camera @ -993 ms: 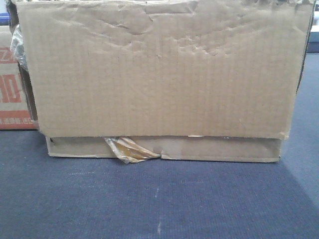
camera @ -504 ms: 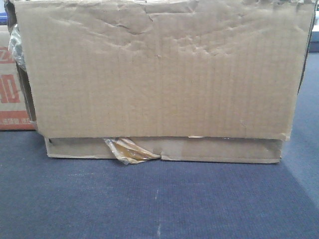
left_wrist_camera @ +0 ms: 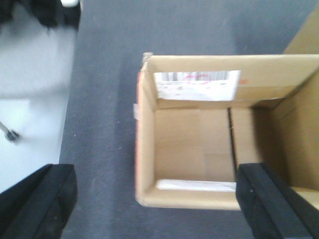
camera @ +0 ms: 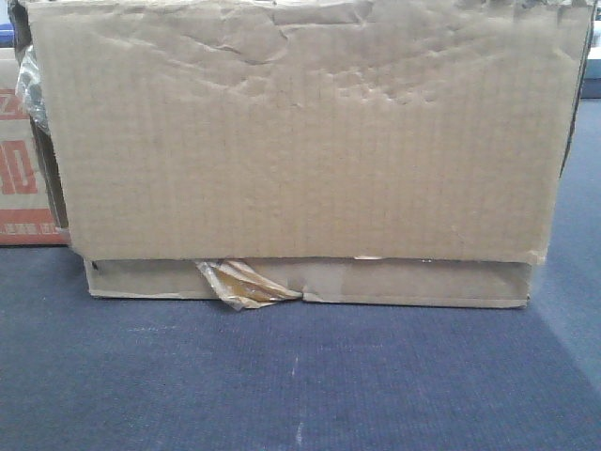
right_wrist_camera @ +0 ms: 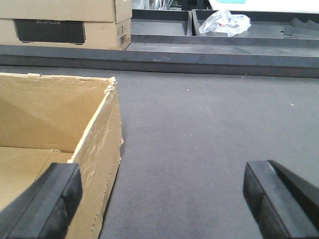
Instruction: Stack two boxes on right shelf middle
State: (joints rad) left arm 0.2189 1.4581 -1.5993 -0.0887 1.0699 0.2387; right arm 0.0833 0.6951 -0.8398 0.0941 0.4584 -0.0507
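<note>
Boxes on floor (camera: 300, 376), front view.
We note the near box (camera: 300, 132) standing centre; a second carton (camera: 14, 178) sits behind, at its left.

Our front view sits low, close against a dented box (camera: 300, 132) face, carpet (camera: 300, 376) at 6 o'clock, our left wrist looks straight down into an open box (left_wrist_camera: 194, 144), our right wrist faces level across the same carpet, box wall (right_wrist_camera: 99, 149) at 9 o'clock.

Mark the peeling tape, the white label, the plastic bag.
Tape (camera: 246, 285): front view, its crumpled middle.
Label (left_wrist_camera: 197, 85): left wrist view, centre of the sticker.
Bag (right_wrist_camera: 225, 22): right wrist view, middle of the plastic.
</note>
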